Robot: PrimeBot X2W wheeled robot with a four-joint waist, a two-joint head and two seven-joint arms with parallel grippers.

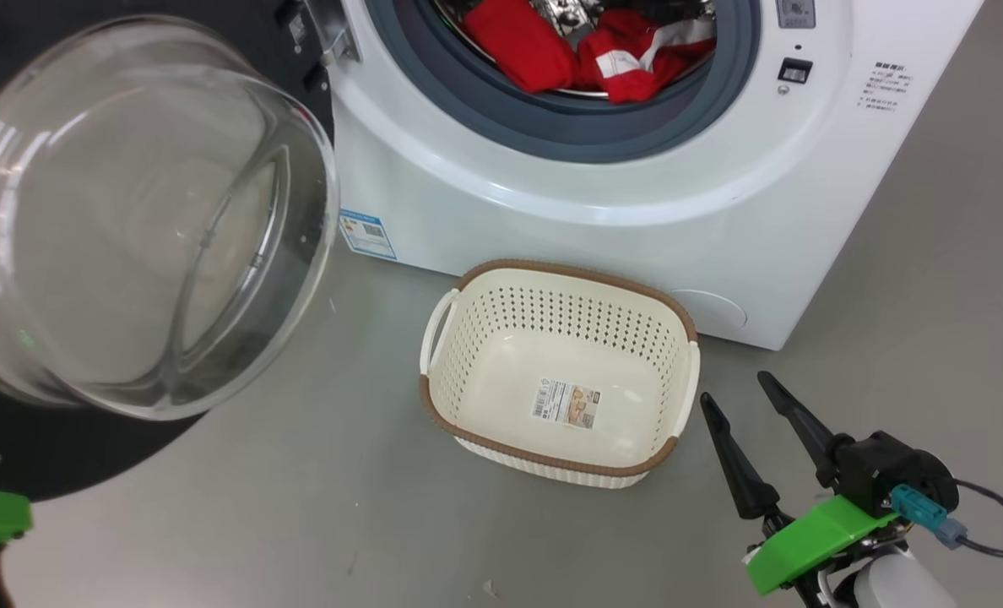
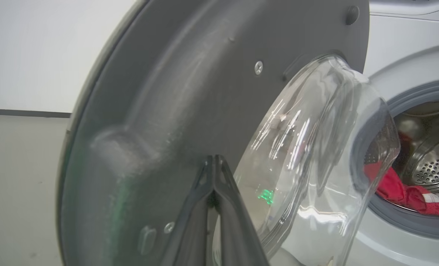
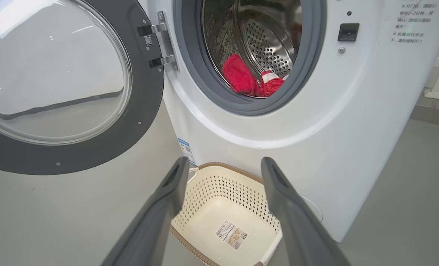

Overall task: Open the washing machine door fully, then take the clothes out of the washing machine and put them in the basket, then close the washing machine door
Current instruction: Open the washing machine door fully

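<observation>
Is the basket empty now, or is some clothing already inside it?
Empty: the basket shows its bare bottom with a paper label; the clothes lie in the drum.

Basket (image 1: 501,338) sitting just before washing machine (image 1: 552,211); clothes (image 1: 544,55) lying inside it; door (image 1: 130,228) standing open at its left.
</observation>
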